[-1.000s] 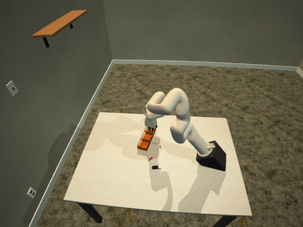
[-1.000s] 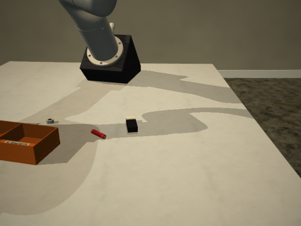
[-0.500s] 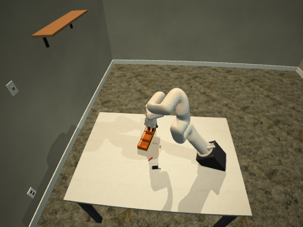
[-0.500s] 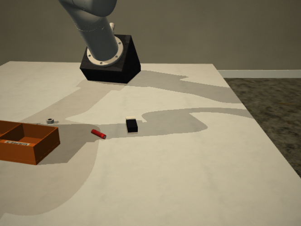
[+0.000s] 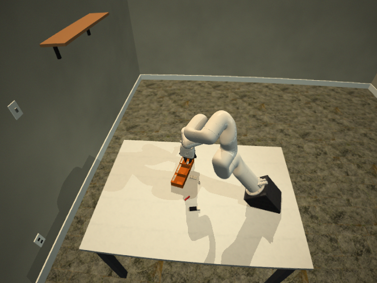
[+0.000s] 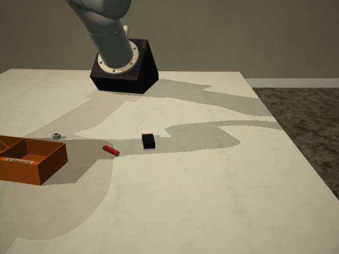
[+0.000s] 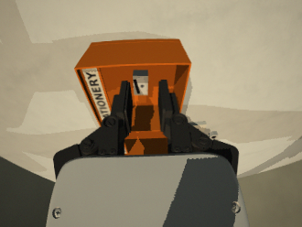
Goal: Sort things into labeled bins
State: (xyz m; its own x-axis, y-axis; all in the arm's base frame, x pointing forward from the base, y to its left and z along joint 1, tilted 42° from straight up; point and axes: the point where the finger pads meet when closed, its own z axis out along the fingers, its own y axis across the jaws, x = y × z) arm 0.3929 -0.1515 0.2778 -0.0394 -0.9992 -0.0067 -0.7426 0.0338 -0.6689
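Observation:
My gripper (image 5: 187, 161) (image 7: 145, 91) hangs just above the far compartment of the orange bin (image 5: 177, 180) (image 6: 32, 172) (image 7: 134, 54). Its fingers are partly open and hold nothing. A small grey-and-white piece (image 7: 140, 80) with a black mark lies in that compartment, below the fingertips. This compartment's label (image 7: 92, 87) ends in "IONERY". The near compartment's label (image 6: 19, 161) reads like "GAMES". A red cylinder (image 5: 187, 198) (image 6: 111, 150), a black block with a white end (image 5: 193, 208) (image 6: 148, 141) and a grey nut (image 5: 199, 182) (image 6: 55, 135) lie on the table.
A small pale flat thing (image 5: 193, 177) lies beside the bin's right wall. The arm's black base (image 5: 264, 198) (image 6: 125, 71) stands on the table's right side. The white table (image 5: 146, 231) (image 6: 191, 205) ends at the floor on all sides.

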